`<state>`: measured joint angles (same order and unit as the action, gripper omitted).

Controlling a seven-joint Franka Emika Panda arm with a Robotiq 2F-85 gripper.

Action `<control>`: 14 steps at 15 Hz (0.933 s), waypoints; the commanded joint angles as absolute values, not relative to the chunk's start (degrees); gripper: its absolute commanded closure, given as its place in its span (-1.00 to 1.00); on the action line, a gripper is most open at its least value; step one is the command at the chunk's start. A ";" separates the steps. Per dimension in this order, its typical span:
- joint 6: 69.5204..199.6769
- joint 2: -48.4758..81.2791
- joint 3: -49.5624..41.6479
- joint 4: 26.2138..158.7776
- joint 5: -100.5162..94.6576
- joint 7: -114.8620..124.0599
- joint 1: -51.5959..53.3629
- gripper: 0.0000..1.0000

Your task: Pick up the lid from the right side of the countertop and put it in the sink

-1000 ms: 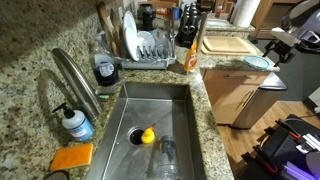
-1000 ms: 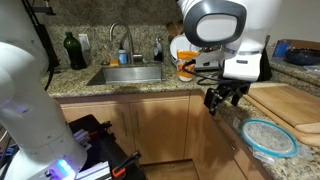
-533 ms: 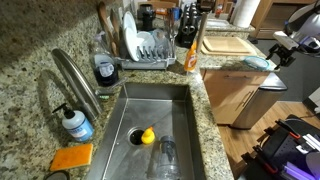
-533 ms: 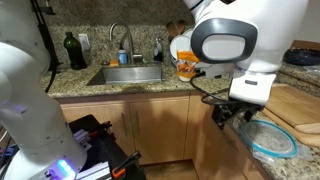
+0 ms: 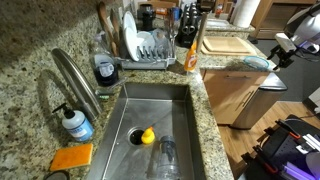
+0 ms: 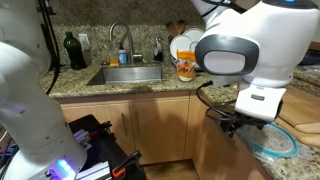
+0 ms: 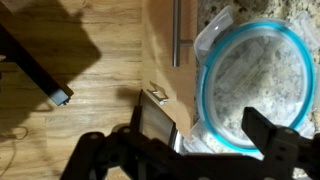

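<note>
The lid (image 7: 255, 85) lies on the worktop (image 7: 295, 15), not yet grasped. The gripper (image 7: 215, 128) hovers above it, jaws wide. The carry to the sink (image 5: 165, 105) is still left to do.

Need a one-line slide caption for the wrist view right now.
Open gripper hovers over the blue-rimmed clear lid lying at the edge of the granite countertop.

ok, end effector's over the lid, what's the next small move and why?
Probably lower straight down. In the wrist view the open end effector hangs above the blue-rimmed lid, its jaws seeming to straddle the lid's edge, with nothing gripped yet. The lid lies flat on the countertop, so descend before closing.
</note>
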<state>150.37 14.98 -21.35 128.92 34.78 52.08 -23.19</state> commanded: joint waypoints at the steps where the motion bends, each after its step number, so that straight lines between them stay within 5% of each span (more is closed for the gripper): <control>1: 160.68 19.09 -21.05 127.97 35.69 52.56 -21.81 -1.00; 5: 176.21 23.19 -18.81 128.80 35.44 51.84 -19.62 -1.00; 11: 176.13 25.17 -20.33 128.34 34.25 54.08 -17.34 -1.00; 14: 181.92 28.43 -13.93 125.32 38.27 50.92 -23.15 -1.00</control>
<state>177.39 24.89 -19.14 128.51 35.21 53.16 -18.19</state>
